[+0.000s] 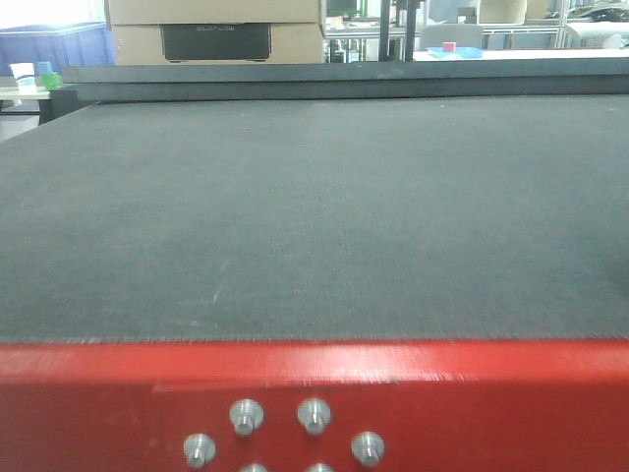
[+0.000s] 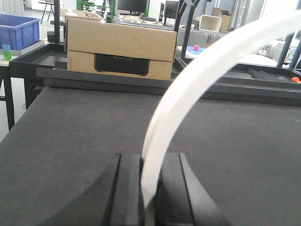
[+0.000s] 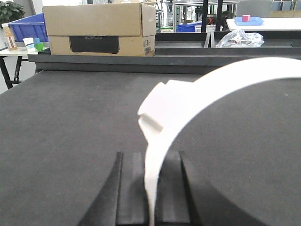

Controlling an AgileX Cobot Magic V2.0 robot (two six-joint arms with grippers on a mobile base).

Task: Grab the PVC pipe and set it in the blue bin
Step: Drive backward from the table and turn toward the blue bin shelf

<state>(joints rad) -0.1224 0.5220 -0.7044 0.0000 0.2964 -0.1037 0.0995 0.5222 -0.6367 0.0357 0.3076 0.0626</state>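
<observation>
Seemingly at the search stage: no PVC pipe can be picked out with confidence on the dark mat, which lies bare in the front view. From between the dark fingers of the left gripper a white curved band arcs up and away to its right. The right gripper carries a similar band, this one with a blocky step. Whether either band is the pipe or a fitting of the rig cannot be told, nor whether the jaws clamp it or merely flank it. The blue bin sits far ahead and to the left of the left gripper, beyond the mat's edge, left of a cardboard box. The next move likely calls for locating the pipe before any carry toward that bin.
</observation>
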